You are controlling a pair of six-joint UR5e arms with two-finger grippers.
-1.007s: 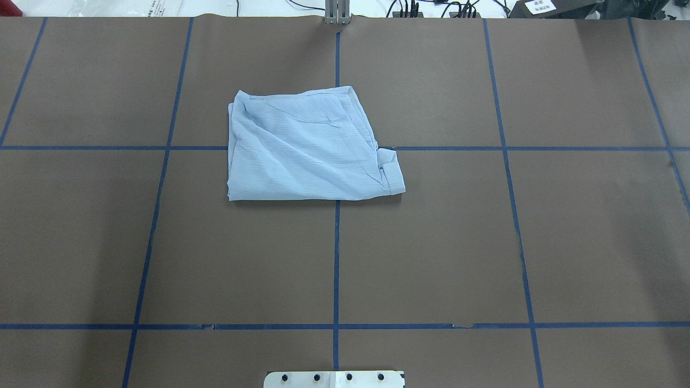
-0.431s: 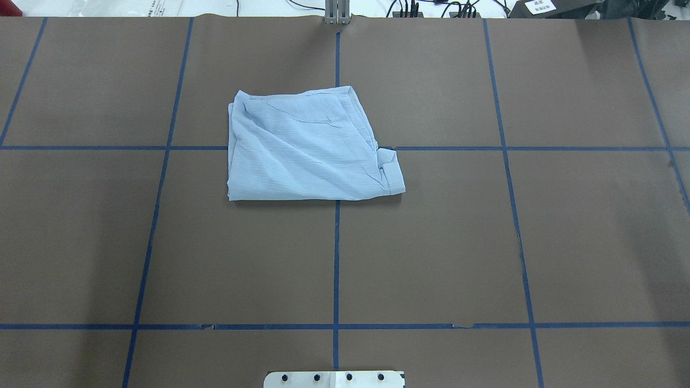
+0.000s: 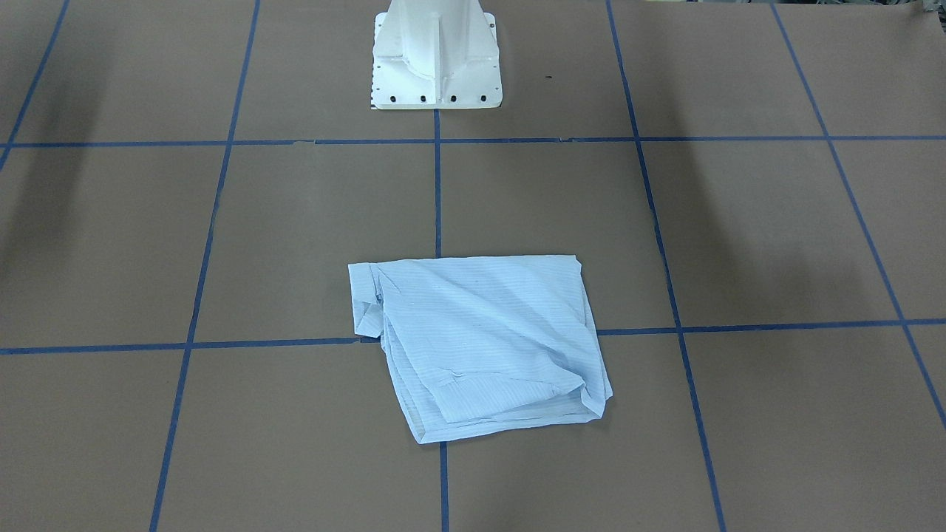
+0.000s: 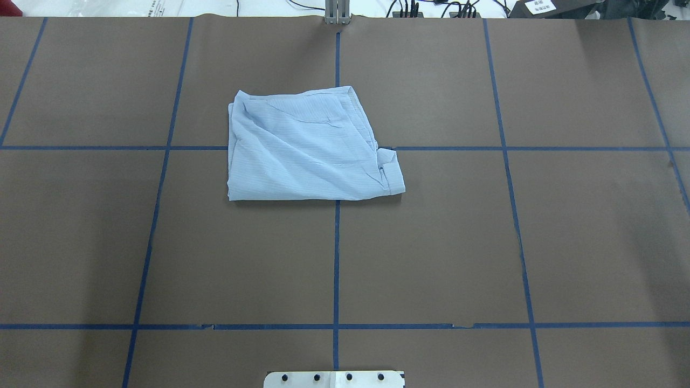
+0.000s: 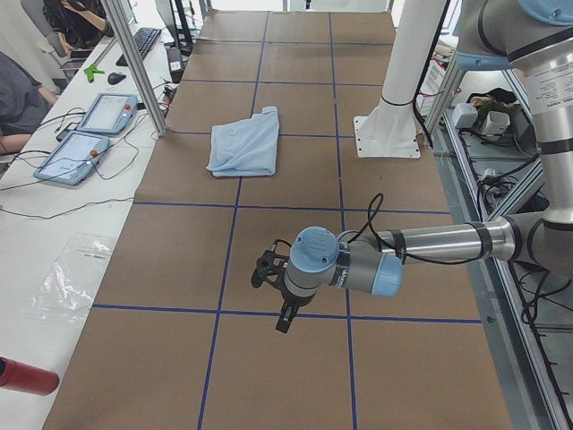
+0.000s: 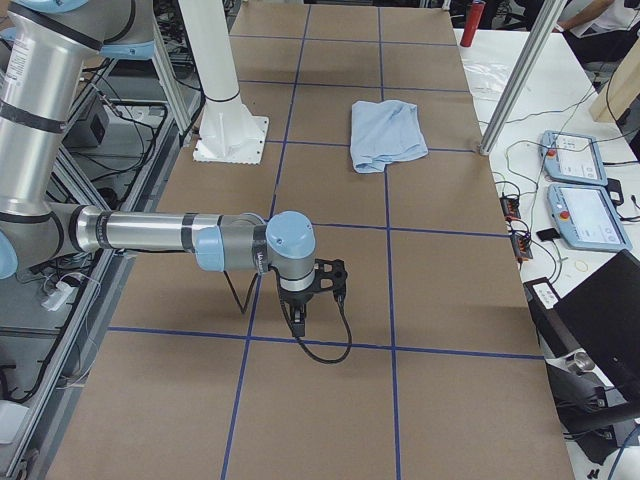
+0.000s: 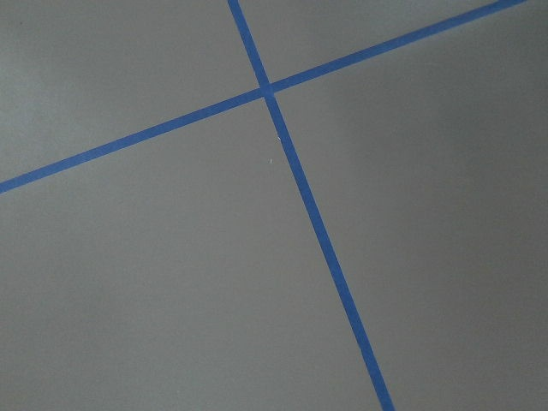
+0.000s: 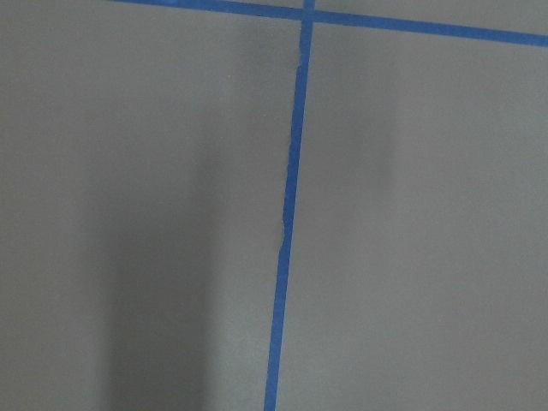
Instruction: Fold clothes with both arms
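The pale blue striped shirt [image 4: 307, 148] lies folded into a rough rectangle near the table's middle, slightly on my left half; it also shows in the front-facing view [image 3: 480, 340] and both side views [image 5: 244, 143] [image 6: 388, 133]. Nothing holds it. My left gripper [image 5: 273, 296] hangs above the table far from the shirt, seen only in the left side view. My right gripper [image 6: 308, 300] hangs likewise, seen only in the right side view. I cannot tell whether either is open or shut. Both wrist views show only brown cover and blue tape.
The white pedestal base [image 3: 436, 55] stands at the robot's edge of the table. Blue tape lines [image 4: 336, 258] grid the brown cover. Teach pendants [image 5: 85, 134] and cables lie on the white bench past the far edge, beside an aluminium post [image 5: 139, 63]. A red bottle [image 5: 27, 376] lies there too.
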